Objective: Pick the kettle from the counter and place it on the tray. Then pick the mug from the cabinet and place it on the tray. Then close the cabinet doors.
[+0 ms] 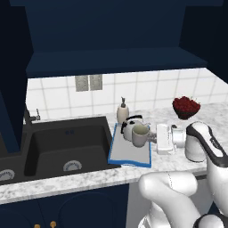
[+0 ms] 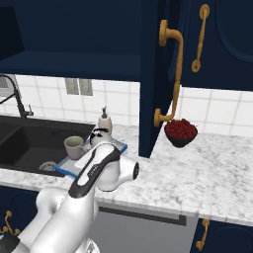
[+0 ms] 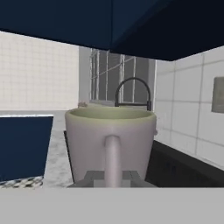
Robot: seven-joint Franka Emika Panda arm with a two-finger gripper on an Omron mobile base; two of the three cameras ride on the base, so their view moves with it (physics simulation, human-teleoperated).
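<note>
- While the claw (image 1: 152,136) is closed tight on the loop handle of the small beige ceramic mug (image 1: 140,134), that mug hangs upright over the flat grey tray with the bright blue rim (image 1: 115,154).
- Squat silver-grey metal kettle (image 1: 130,125) already stands on the tray's far end, just behind the mug.
- Judged next: lower straight down onto bare tray, short of the kettle.
- Tray lies on the speckled marble-look desk (image 1: 89,178), beside the black sink basin (image 1: 67,144).

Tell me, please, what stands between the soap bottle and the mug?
The kettle stands between the soap bottle and the mug, on the tray; this shows in the left base view.
</note>
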